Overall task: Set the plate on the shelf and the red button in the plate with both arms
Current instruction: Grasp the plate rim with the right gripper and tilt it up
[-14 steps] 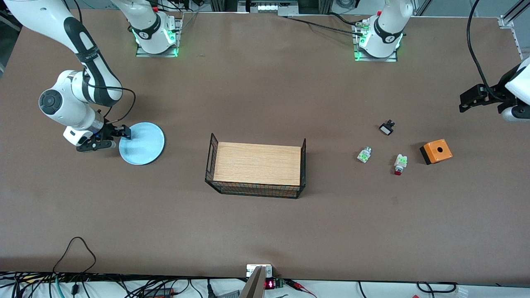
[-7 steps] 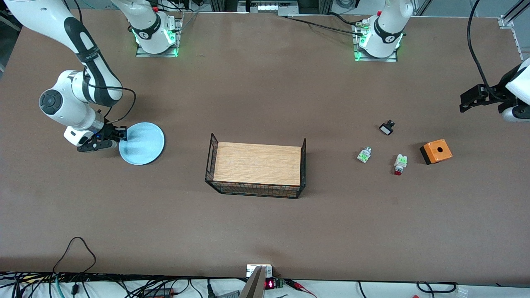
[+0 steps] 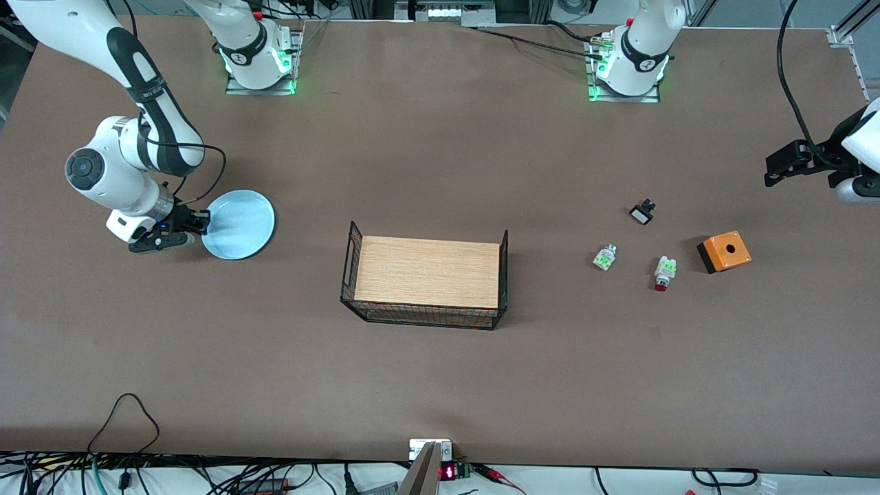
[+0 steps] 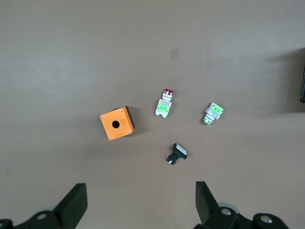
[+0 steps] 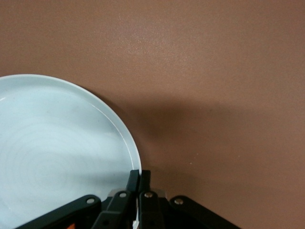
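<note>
The pale blue plate (image 3: 242,225) is at the right arm's end of the table. My right gripper (image 3: 204,221) is shut on its rim at the edge toward that end. In the right wrist view the two fingers pinch the thin rim of the plate (image 5: 57,152), with my right gripper (image 5: 139,177) closed tight on it. The red button (image 3: 663,272) lies on the table near the left arm's end, beside the orange box. My left gripper (image 3: 775,168) is open and empty, up in the air near the table's end. In the left wrist view (image 4: 140,200) it looks down on the red button (image 4: 165,103).
A black wire basket with a wooden board (image 3: 426,278) stands mid-table. An orange box with a hole (image 3: 724,251), a white-green part without a red tip (image 3: 604,257) and a small black-and-white part (image 3: 642,212) lie around the red button.
The plate has shifted a little away from the front camera in the right gripper's grip and now looks raised or tilted. The left arm has barely moved.
</note>
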You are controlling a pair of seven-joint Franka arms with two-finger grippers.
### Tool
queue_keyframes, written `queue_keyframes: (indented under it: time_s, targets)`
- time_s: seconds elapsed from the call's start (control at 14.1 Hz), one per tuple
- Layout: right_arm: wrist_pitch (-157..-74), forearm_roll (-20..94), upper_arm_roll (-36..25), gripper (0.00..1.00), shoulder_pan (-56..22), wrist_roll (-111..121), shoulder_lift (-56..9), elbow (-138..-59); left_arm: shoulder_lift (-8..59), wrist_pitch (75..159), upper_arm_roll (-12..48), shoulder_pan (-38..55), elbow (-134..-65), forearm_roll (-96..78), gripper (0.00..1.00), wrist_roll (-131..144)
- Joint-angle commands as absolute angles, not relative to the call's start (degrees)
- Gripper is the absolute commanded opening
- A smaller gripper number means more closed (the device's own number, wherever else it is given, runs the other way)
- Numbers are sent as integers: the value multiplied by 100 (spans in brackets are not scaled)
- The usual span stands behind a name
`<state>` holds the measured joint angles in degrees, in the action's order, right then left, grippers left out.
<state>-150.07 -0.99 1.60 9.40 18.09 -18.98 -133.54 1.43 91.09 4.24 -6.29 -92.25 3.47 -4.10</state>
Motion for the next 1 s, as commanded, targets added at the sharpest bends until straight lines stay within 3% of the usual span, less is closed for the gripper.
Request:
queue_keyframes:
  time_s: [0.0,0.5,0.78,0.93]
  targets:
    - [-14986,-158,176,0,923,1749,-1872,-13386,220,9018,431,-694,-9079,246,100,-563]
    - [-13406,-18,220,0,897,1135,-960,-13096,211,8930,448,-686,-9079,246,100,-562]
    - [-11387,519,220,0,659,591,-747,-11939,211,8930,457,-677,-9070,246,100,-554]
    - [-10769,571,220,0,607,344,-747,-11402,211,8930,457,-694,-9070,246,100,-562]
